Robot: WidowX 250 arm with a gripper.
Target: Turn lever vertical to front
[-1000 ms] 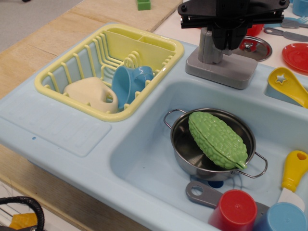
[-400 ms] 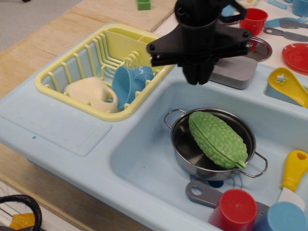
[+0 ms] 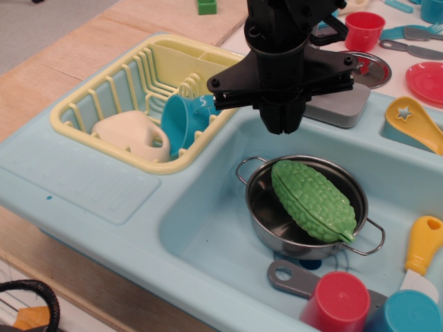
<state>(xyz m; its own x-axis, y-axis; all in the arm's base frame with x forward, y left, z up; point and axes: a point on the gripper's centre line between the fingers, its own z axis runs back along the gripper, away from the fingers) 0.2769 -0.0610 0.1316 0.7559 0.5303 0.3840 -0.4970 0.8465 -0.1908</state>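
Observation:
The lever shows only as its grey rectangular base [image 3: 340,105] on the back rim of the light blue toy sink [image 3: 208,228]. Its upright column and side arm are hidden behind my arm. My black gripper [image 3: 281,126] points straight down, in front of and to the left of that base, above the back edge of the basin. Its fingers look pressed together with nothing between them, and they are apart from the base.
A steel pot [image 3: 266,214] holding a green bitter gourd [image 3: 313,200] sits in the basin below the gripper. A yellow dish rack [image 3: 90,93] with a blue cup [image 3: 183,117] stands at left. Red [image 3: 339,304] and blue [image 3: 408,312] cups and a grey utensil handle [image 3: 287,278] are in front.
The gripper has moved from over the tap's column at the back, forward, left and lower. Over the last half second it shifted only slightly.

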